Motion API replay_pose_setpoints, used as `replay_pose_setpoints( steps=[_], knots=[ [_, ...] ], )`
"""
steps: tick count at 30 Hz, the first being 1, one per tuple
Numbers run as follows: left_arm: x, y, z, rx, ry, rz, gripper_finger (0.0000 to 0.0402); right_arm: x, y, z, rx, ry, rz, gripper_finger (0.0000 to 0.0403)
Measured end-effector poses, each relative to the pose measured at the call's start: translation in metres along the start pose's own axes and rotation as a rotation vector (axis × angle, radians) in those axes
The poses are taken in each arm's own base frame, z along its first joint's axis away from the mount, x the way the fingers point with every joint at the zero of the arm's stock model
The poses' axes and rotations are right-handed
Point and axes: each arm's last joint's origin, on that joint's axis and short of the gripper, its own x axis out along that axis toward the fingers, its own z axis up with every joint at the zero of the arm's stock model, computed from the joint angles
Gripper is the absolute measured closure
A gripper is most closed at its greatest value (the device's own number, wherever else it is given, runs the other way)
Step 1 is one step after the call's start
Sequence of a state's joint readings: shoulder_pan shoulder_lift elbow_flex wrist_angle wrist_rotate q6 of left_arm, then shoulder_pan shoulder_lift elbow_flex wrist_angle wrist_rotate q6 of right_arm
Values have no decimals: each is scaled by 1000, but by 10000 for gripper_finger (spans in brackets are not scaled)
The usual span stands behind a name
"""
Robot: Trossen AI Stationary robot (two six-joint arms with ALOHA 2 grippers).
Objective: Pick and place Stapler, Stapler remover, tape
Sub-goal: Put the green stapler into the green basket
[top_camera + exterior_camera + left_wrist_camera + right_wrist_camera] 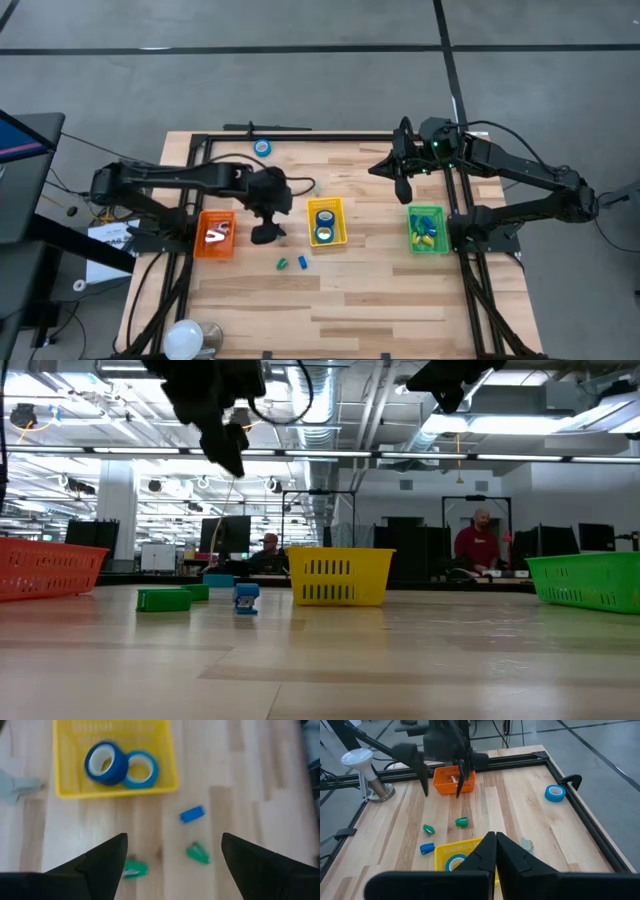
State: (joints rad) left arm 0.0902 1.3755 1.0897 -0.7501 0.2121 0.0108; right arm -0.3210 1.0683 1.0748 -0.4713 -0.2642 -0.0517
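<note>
Our left hand (172,865) open above surface (380,300); right hand (495,851) shut, waiting at 2 o'clock; tape (262,148) at 11 o'clock likely light, stiff; we pinch across ring wall

A pale wooden table (380,290) carries a yellow basket (326,201) near its middle. An orange basket (215,256) stands to the left of the yellow basket, and a green basket (427,251) to its right, both well apart from it. A black frame (330,137) edges the table beyond the yellow basket. At the near left corner, far from the yellow basket, stands a white-domed lamp (185,340). Off the table, left of the orange basket, lies a sheet of paper (105,240). In the room behind the yellow basket, one person (270,550) sits just left of it and another person (481,540) in red is to its right.
</note>
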Motion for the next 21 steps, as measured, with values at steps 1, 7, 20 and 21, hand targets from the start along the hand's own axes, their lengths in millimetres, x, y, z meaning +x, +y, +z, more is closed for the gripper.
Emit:
replay_pose_setpoints(
  steps=[1,7,20,21],
  knots=[
    [4,1,0,7,22,13,92,0,0,0,0,0,0,403],
    [31,8,-6,17,147,50,101,0,0,0,0,0,0,403],
    [84,17,-38,15,392,85,101,0,0,0,-10,2,0,403],
    [86,18,-40,25,402,87,100,0,0,0,-10,3,0,403]
  ],
)
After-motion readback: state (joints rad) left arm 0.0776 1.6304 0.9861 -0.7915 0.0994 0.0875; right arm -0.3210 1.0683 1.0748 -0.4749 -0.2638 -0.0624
